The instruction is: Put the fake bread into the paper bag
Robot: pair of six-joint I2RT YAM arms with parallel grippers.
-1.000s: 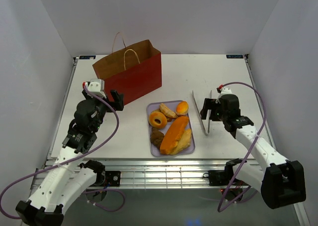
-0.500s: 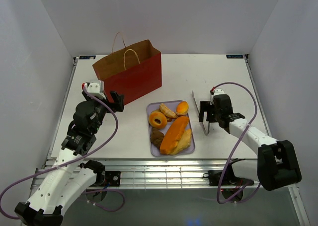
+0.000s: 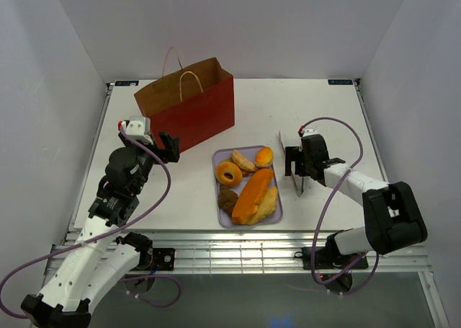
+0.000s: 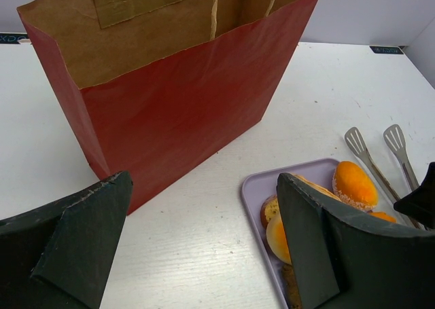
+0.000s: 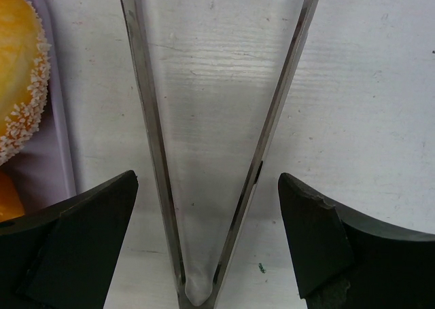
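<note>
White table point(image 3: 180, 191) | right gripper point(image 5: 207, 207) wide, straddling tongs point(image 5: 151, 139); left gripper point(image 4: 202, 187) wide, facing bag point(image 4: 183, 105) | bread point(image 3: 253, 192) on tray point(image 3: 221, 216)

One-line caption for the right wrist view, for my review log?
Open right tool straddles the metal tongs on the table, lavender tray and sugared bun at left.

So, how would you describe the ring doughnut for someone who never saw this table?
Find the red paper bag at the far left of the table; in front of it and to its right lies the lavender tray. On the tray's left side sits the ring doughnut, the only piece with a hole through it.
</note>
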